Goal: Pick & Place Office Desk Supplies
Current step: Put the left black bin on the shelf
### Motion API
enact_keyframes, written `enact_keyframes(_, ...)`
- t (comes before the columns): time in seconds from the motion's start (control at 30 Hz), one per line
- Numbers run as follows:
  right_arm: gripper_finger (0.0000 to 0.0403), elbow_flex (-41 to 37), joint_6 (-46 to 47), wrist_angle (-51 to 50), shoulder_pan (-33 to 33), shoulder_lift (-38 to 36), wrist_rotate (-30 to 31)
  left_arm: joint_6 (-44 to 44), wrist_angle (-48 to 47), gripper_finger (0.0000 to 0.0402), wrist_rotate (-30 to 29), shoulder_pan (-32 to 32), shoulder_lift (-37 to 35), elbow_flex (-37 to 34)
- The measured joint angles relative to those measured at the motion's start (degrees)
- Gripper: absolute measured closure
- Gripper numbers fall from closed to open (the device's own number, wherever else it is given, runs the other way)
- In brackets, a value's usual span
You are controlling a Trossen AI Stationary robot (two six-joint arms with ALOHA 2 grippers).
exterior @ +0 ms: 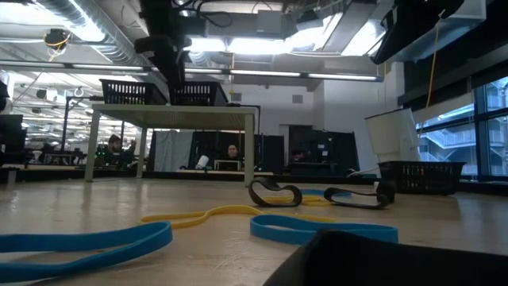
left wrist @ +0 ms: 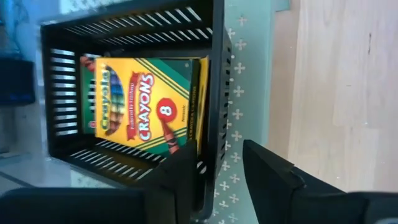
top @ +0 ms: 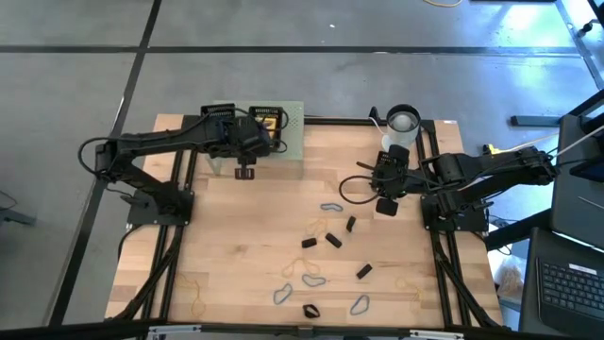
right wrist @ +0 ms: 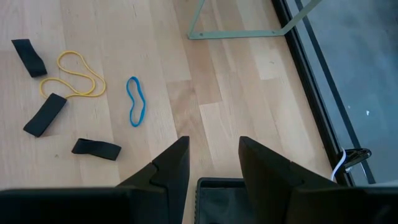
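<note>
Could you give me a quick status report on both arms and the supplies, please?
Left claw open over crayon box in black basket. Right claw open, empty, above table. Blue loop, black loops loose.

- High view: we look straight down on the whole table [top: 236, 246] and both arms.
- Low view: we sit at table level, close behind loops [exterior: 79, 242], facing the room.
- Left wrist: close on a crayon box [left wrist: 140, 102] in a basket [left wrist: 214, 74].
- Right wrist: we look down on the table and the loops also seen from above.
</note>
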Motion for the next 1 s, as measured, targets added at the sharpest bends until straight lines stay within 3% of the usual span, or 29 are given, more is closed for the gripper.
enact_keyframes(0.23,0.0263,0.00,-0.01,-0.01,0.01,0.00,0.76,-1.21,0.55,0.0270,-0.69,-2.06,-2.17,0.00)
enact_keyframes(0.47,0.0263,0.00,-3.44,0.32,-0.01,0.00,4.08,-5.13,7.66,0.0271,-1.21,-3.30,-3.27,0.00)
enact_keyframes(0.7,0.0263,0.00,-4.28,0.93,-0.01,0.00,-1.19,-13.79,16.07,0.0262,-0.44,-3.64,-3.31,0.00)
enact_keyframes(1.0,0.0263,0.00,-4.41,1.57,-0.01,0.00,-8.41,-28.60,20.77,0.0204,1.75,-3.47,-2.08,-0.01)
